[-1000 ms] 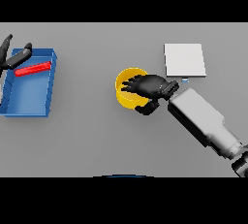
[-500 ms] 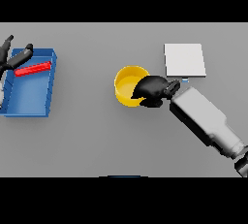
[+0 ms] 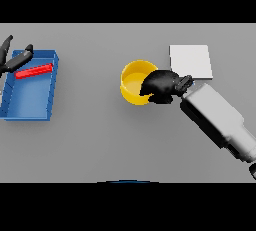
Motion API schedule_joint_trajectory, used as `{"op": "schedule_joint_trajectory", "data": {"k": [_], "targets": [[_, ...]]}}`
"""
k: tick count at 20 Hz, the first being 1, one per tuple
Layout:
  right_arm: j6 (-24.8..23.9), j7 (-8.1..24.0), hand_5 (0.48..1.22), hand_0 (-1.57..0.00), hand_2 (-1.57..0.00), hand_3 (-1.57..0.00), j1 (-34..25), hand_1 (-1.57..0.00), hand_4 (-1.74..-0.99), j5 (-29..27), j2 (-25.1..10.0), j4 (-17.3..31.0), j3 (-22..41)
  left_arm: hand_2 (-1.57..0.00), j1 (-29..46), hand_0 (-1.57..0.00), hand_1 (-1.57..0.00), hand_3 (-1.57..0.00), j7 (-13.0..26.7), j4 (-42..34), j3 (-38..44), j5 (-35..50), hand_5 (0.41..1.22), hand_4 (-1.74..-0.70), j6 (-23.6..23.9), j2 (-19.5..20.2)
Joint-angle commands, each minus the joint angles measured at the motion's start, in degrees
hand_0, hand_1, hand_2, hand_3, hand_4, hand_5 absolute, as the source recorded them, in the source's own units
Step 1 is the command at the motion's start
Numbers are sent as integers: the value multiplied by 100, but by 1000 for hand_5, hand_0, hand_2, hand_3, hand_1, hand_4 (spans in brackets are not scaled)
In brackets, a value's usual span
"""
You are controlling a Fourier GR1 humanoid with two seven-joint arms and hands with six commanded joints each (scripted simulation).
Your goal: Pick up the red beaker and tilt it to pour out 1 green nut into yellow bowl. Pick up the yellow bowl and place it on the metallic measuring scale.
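The yellow bowl (image 3: pixel 133 81) is held just above the grey table a little right of the middle. My right hand (image 3: pixel 161 85) grips its right rim with curled fingers, and the white arm runs off to the lower right. The metallic measuring scale (image 3: pixel 190 61), a pale square plate, lies just up and to the right of the bowl. The red beaker (image 3: pixel 34 71) lies on its side in the blue tray (image 3: pixel 30 104) at far left. My left hand (image 3: pixel 12 60) hovers at the tray's upper left corner with its fingers spread, holding nothing. No green nut shows.
The blue tray has raised walls and takes up the left edge of the table. Bare grey table lies between the tray and the bowl and along the front.
My right hand has slid off the top of the bowl to its right rim and curled onto it, uncovering the bowl. The left hand and beaker have not moved.
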Motion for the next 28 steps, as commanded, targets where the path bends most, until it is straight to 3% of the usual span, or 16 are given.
{"op": "schedule_joint_trajectory", "data": {"k": [1,4,8,10,13,15,18,20,25,28], "targets": [[56,59,1216,-1551,-1481,-1157,-14,-1550,-1734,-17,-54,-90,-32,1,-10,1,1,1,13,4,-25,-12,705,-770,17,-41],[126,301,1219,-1561,-1433,-1215,-36,-1560,-1737,-18,-225,-307,-145,1,-119,1,1,1,55,30,60,107,702,-782,-62,-18],[256,521,1219,-1567,-1507,-1179,118,-1567,-1739,-77,-322,-722,-193,1,-120,1,1,1,-13,90,86,132,704,-799,-38,-53],[280,774,1220,-1530,-1518,-1177,-52,-1568,-1740,-127,-366,-644,-405,1,-148,1,1,1,93,68,74,170,703,-806,-38,-116],[49,736,1220,-1550,-1504,-1174,-123,-1570,-1741,-122,-587,-482,-609,1,-70,1,1,1,138,-12,172,279,723,-826,-94,-25],[-258,536,1221,-1558,-1528,-1159,-159,-1570,-1741,-70,-730,-216,-716,1,5,1,1,1,146,-115,151,301,733,-834,-87,-52],[-567,564,1221,-1564,-1542,-1153,-344,-1571,-1741,-21,-762,277,-865,1,-2,1,1,1,370,-238,148,302,739,-844,-26,-60],[-723,385,1221,-1567,-1553,-1155,-487,-1571,-1741,-4,-857,654,-945,1,71,1,1,1,482,-376,140,325,754,-851,-30,-38],[-1155,426,1221,-1570,-1533,-1159,-607,-1571,-1741,59,-791,1540,-1083,1,64,1,1,1,651,-427,123,303,768,-858,44,-82],[-1494,235,1221,-1570,-1475,-1206,-715,-1571,-1741,99,-709,2239,-1158,1,62,1,1,1,645,-398,102,275,784,-863,52,-96]]}}
